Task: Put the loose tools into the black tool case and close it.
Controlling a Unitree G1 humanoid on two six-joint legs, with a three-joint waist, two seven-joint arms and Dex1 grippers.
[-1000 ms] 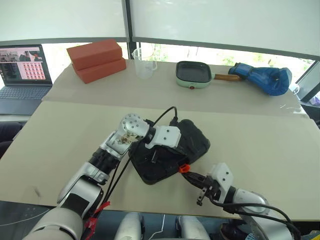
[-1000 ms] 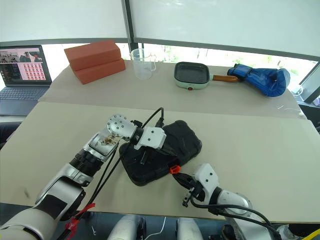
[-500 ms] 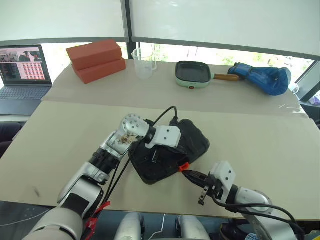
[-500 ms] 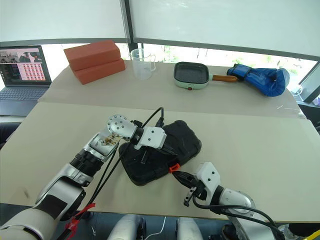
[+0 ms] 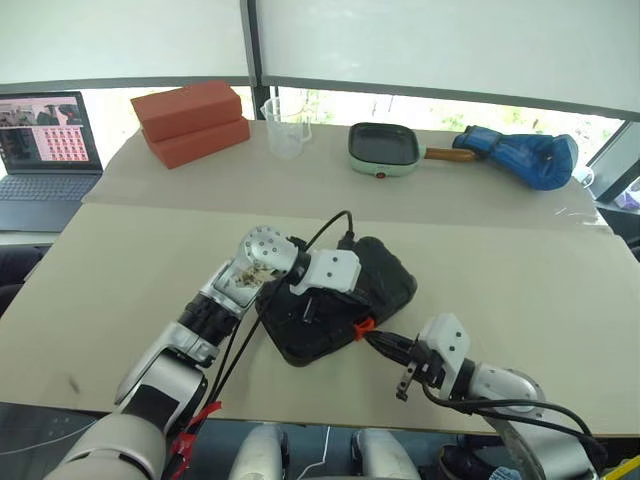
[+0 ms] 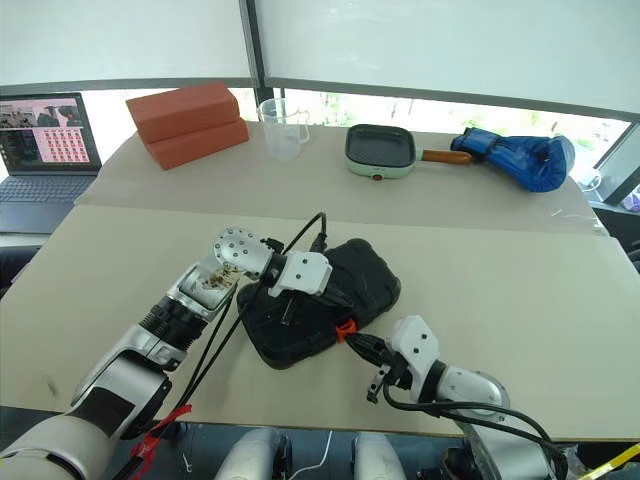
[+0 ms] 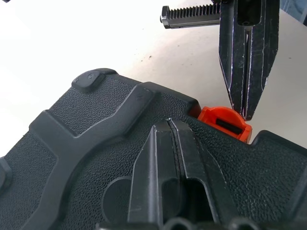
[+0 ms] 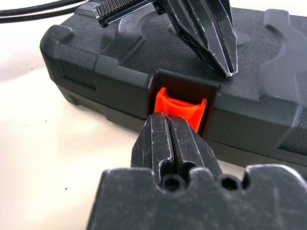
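1. Lying shut on the beige table, the black tool case sits a little below the middle of the left eye view, lid down on its base.
2. Its long axis runs on a slant, from the lower left of the frame up to the upper right.
3. Its orange latch is on the long front edge and faces the lower right of the frame.
4. The left gripper rests on the lid near that front edge, jaws pressed together with nothing between them.
5. The right gripper is level with the front edge, its fingers closed flat against each other; their tips meet the latch.
6. A green-rimmed frying pan, a blue glove, a clear measuring cup and two red bricks stand along the top of the frame; a laptop is at the upper left.
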